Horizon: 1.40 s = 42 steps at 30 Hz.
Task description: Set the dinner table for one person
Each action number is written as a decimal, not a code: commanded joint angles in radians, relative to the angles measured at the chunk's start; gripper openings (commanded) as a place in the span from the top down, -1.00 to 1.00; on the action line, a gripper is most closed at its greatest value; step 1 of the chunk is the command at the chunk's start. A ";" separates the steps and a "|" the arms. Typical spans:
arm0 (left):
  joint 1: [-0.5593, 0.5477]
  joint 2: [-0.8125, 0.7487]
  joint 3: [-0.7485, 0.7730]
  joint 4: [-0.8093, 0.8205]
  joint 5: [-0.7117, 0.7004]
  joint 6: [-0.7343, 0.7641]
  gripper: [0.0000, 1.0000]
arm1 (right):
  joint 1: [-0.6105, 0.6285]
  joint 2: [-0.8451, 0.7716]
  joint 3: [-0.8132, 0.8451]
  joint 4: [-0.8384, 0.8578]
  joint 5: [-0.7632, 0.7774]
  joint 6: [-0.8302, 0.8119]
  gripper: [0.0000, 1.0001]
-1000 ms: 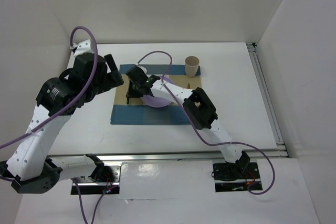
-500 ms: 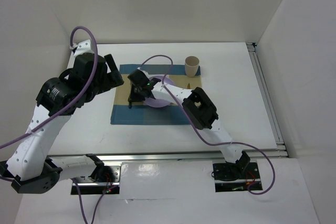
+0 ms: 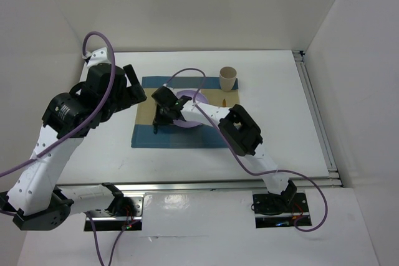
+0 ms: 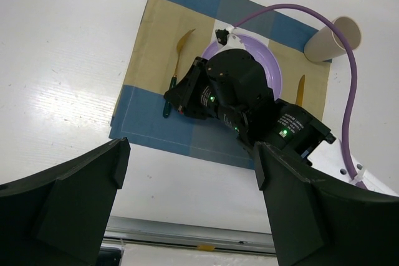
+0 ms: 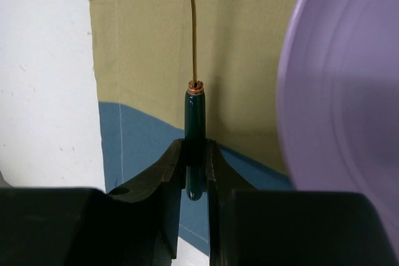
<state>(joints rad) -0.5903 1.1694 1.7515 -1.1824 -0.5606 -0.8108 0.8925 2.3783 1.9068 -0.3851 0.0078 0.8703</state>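
Stillness from the left tool (image 4: 190,154) — jaws spread wide, gripping nothing, hanging high over the scene. Below it the white bench (image 3: 280,129) carries the checked placemat (image 4: 143,60), and along the mat's left strip lies the action: the green-handled utensil (image 4: 176,70) has come nearer the arms' edge in the last second. The right tool (image 5: 194,154) is pinched on that green handle, having swung down beside the purple plate (image 5: 349,104) — whether the utensil rests on the cloth yet, I cannot tell. Further right, a second gold utensil (image 4: 301,90) flanks the plate, with the tan cup (image 4: 330,40) at the mat's far corner. Placement looks nearly finished; letting go should follow.
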 commanded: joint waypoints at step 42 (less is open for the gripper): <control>0.090 0.067 0.003 0.063 0.025 0.140 -1.00 | 0.089 -1.364 -0.868 -0.861 0.669 0.532 -0.98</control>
<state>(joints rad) -0.5102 1.2247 1.7596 -1.1297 -0.5541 -0.7044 0.9817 1.1381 1.0737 -1.2018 0.5964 1.3025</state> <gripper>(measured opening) 1.000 0.992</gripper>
